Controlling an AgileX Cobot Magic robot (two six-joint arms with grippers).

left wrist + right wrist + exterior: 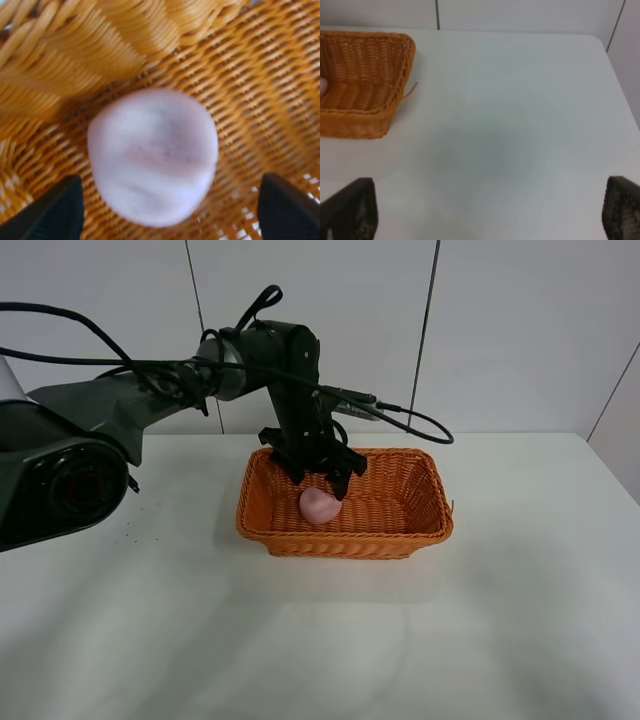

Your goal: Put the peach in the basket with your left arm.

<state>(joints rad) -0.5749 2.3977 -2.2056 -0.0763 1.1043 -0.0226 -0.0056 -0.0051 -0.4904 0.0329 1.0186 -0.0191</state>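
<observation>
The pale pink peach (319,505) lies on the floor of the orange wicker basket (400,537), toward its left side. My left gripper (318,481) hangs just above the peach, inside the basket, with its black fingers spread. In the left wrist view the peach (152,155) sits on the weave (250,100) between the two fingertips (60,212), which stand apart from it on either side. My right gripper (486,210) is open over bare table and does not show in the exterior high view.
The basket stands on a white table (320,640) near the back wall. In the right wrist view the basket's corner (370,115) is at the far left, with a loose wicker strand sticking out beside it.
</observation>
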